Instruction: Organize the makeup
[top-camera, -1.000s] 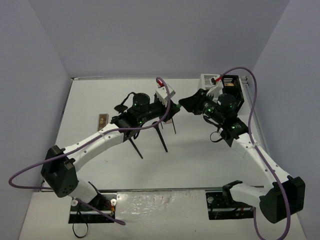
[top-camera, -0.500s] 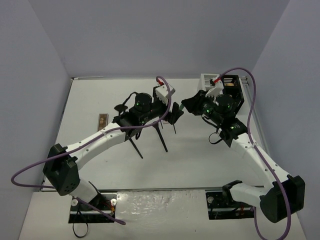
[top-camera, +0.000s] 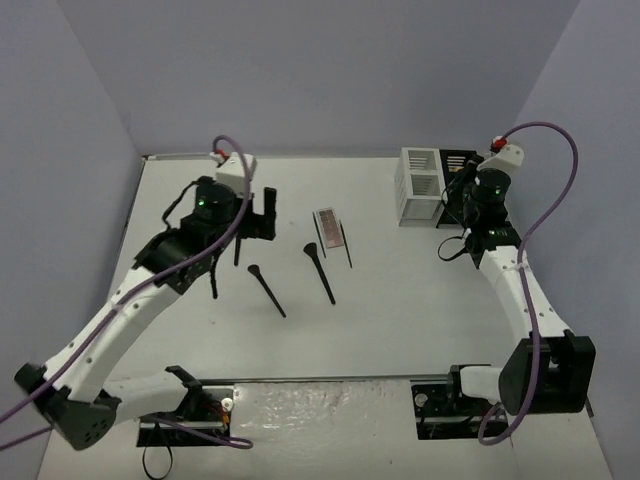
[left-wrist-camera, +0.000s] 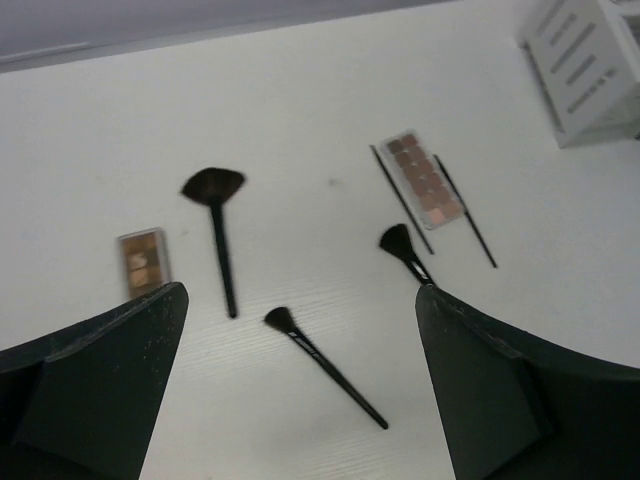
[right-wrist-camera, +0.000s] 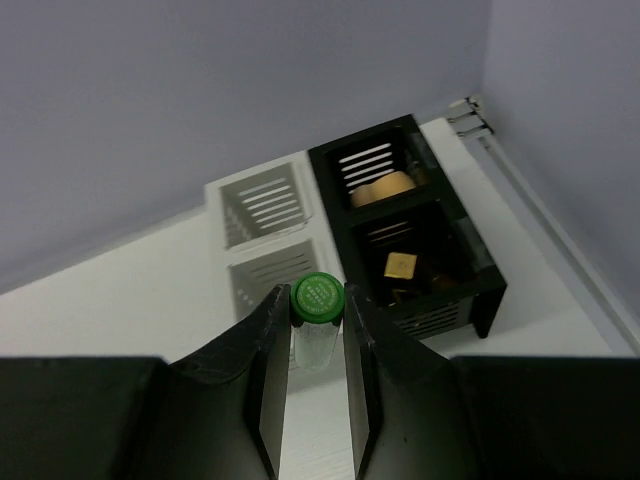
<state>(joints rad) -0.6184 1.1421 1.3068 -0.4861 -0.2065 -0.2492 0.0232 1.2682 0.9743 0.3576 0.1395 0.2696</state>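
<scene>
My right gripper (right-wrist-camera: 317, 300) is shut on a clear tube with a green cap (right-wrist-camera: 318, 297), held above the white organizer (right-wrist-camera: 272, 282) beside the black organizer (right-wrist-camera: 470, 262). The black box holds a beige sponge (right-wrist-camera: 385, 187) and a gold item (right-wrist-camera: 402, 265). My left gripper (left-wrist-camera: 300, 292) stands open and empty over the table. Below it lie a fan brush (left-wrist-camera: 213, 235), two round brushes (left-wrist-camera: 320, 365) (left-wrist-camera: 403, 248), a small palette (left-wrist-camera: 143, 262) and a long palette (left-wrist-camera: 422, 178) flanked by two thin black sticks (left-wrist-camera: 400, 200). From above, the left gripper (top-camera: 255, 218) hangs left of the brushes (top-camera: 321, 270).
The white organizer (top-camera: 420, 185) and the black organizer (top-camera: 462, 162) stand at the back right, close to the right wall. The right gripper (top-camera: 452, 200) hovers by them. A metal rail (right-wrist-camera: 540, 210) runs along the table's right edge.
Both grippers were together at the table's middle. The left one has opened and swung away to the left; the right one has carried the green-capped tube over to the organizers.
</scene>
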